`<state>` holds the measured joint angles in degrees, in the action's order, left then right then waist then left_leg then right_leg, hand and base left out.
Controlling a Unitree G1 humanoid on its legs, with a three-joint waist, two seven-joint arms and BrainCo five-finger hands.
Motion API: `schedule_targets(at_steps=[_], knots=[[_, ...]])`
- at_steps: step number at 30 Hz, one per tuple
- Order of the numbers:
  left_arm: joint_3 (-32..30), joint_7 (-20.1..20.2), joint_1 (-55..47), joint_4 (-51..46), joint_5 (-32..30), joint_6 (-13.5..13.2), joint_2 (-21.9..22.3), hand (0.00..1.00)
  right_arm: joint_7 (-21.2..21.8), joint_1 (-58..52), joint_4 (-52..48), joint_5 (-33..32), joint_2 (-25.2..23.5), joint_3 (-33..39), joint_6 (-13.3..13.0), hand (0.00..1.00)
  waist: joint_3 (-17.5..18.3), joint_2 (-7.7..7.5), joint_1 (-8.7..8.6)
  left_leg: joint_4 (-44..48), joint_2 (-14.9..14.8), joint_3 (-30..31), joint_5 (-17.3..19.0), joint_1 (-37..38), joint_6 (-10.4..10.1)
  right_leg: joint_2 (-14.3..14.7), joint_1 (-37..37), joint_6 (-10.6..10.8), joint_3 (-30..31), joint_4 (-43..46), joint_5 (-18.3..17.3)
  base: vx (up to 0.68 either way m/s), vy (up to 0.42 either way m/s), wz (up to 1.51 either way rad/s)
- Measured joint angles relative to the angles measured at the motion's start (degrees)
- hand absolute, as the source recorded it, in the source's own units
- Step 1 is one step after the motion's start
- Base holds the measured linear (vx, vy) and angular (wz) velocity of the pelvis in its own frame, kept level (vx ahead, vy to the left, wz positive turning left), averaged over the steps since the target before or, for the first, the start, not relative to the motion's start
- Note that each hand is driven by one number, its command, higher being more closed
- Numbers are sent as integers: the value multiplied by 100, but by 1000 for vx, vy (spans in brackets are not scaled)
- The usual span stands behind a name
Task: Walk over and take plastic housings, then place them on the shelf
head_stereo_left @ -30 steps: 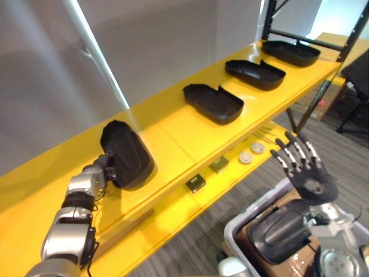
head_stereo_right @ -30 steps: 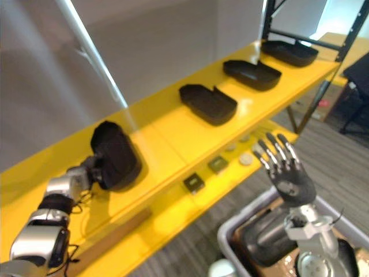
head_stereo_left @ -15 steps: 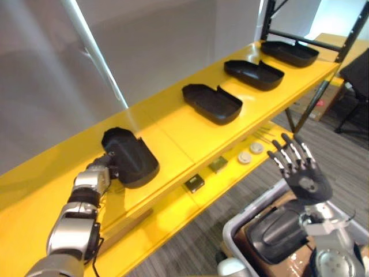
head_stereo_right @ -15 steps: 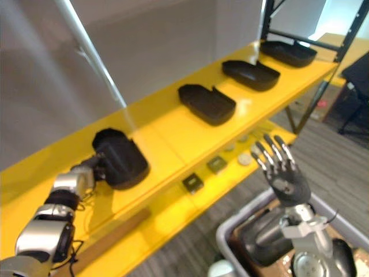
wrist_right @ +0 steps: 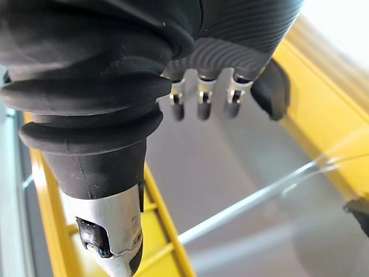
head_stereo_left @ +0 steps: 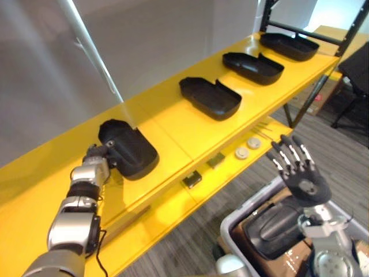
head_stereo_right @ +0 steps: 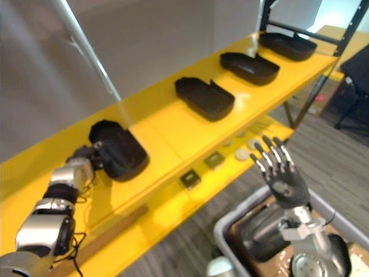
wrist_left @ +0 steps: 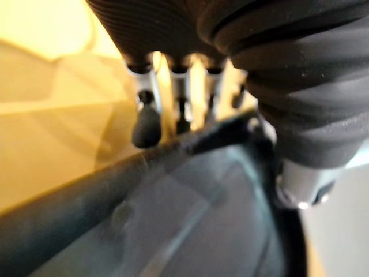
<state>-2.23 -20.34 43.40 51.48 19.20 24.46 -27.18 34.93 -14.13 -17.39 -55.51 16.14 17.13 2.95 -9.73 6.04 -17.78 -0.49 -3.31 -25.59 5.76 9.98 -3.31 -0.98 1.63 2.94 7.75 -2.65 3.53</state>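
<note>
- left hand point(head_stereo_left: 97, 160) lets go of the left rim of the housing point(head_stereo_left: 131, 152), fingers spread open
- housing flat on upper shelf point(head_stereo_left: 173, 124), long axis parallel to the other housings point(head_stereo_left: 210, 98)
- right hand point(head_stereo_left: 302, 176) well apart, fingers spread, empty

No writing, number or sign can be read anywhere. The two small dark squares point(head_stereo_left: 192, 179) and the two pale round discs point(head_stereo_left: 247, 148) on the front ledge of the yellow shelf point(head_stereo_left: 173, 127), near the middle of the frame, are too small to show any print.
</note>
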Motion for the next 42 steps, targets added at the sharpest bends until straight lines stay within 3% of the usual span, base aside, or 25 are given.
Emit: schedule_targets(at_steps=[6, 10, 12, 15, 20, 25, 30, 33, 35, 36, 39, 42], knots=[[4, 417, 407, -38, -326, -85, -269, 0, -3, 113, 131, 1, 3, -345, -450, 0, -2, -2, 73, 3, -1, 158, -53, -20, 22, -23, 55, -21, -179, -1, -15, -29, -27, 10], [64, 563, 424, -198, -433, -346, -441, 0, -135, 227, 324, -2, 1, -584, -712, 0, -5, -8, 177, 3, 1, 327, -110, -111, 40, -50, 58, -36, -348, -20, -24, -55, -43, 26], [98, 572, 423, -410, -433, -470, -455, 0, -174, 318, 340, -2, 1, -673, -826, 0, -6, -12, 346, 0, 2, 410, -138, -121, 42, -60, 93, -41, -449, -39, -20, -37, -38, 21], [129, 572, 409, -689, -432, -622, -455, 0, -283, 515, 348, 0, 2, -814, -938, 0, -7, -26, 455, 0, 17, 533, -153, -117, 55, -90, 189, -41, -578, -96, -17, -17, -24, 26], [357, 562, 306, -1440, -435, -1088, -460, 0, -560, 860, 473, 8, 1, -1023, -1036, 0, 24, -89, 705, -20, 51, 787, -217, -208, 73, -135, 252, -50, -804, -187, 24, -5, -25, 22], [312, 417, 82, -2182, -425, -1456, -515, 0, -842, 1048, 501, 74, -8, -1113, -1203, 0, 44, -127, 786, -114, 70, 944, -272, -199, 80, -138, 283, -49, -936, -186, 30, -2, -18, 14], [-645, -243, -673, -4474, -330, -2411, -491, 0, -1296, 1034, 508, 473, -149, -1093, -1419, 0, 56, -127, 821, -112, 88, 1029, -290, -185, 101, -164, 344, -45, -1014, -187, 29, -22, -6, 10], [-1338, -726, -1595, -5823, -376, -3000, 10, 0, -1552, 988, 498, 737, -294, -930, -1442, 0, 180, -89, 980, -115, 85, 1101, -322, -192, 113, -163, 375, -43, -1113, -192, 27, -39, -23, 13], [-1554, -948, -2110, -6315, -464, -3259, 408, 0, -1684, 953, 478, 915, -357, -850, -1444, 0, 239, -69, 1057, -115, 90, 1145, -338, -188, 123, -171, 415, -42, -1198, -195, 26, -41, -16, 19], [-1627, -1114, -2620, -6758, -549, -3465, 790, 0, -1788, 889, 463, 965, -438, -807, -1445, 0, 292, -99, 1099, -122, 99, 1267, -364, -195, 122, -178, 446, -46, -1279, -200, 17, -71, -20, 27], [-1690, -1343, -3529, -7462, -1051, -3826, 1385, 0, -1954, 834, 446, 1186, -708, -754, -1453, 0, 364, -210, 1249, -144, 97, 1320, -397, -207, 114, -181, 451, -64, -1384, -250, -13, -75, -19, 17], [-1698, -1478, -4111, -7881, -1367, -4112, 1679, 0, -2029, 755, 438, 1351, -874, -690, -1460, 0, 459, -302, 1294, -219, 107, 1401, -447, -212, 108, -189, 455, -51, -1473, -250, -42, -40, -12, 17]])
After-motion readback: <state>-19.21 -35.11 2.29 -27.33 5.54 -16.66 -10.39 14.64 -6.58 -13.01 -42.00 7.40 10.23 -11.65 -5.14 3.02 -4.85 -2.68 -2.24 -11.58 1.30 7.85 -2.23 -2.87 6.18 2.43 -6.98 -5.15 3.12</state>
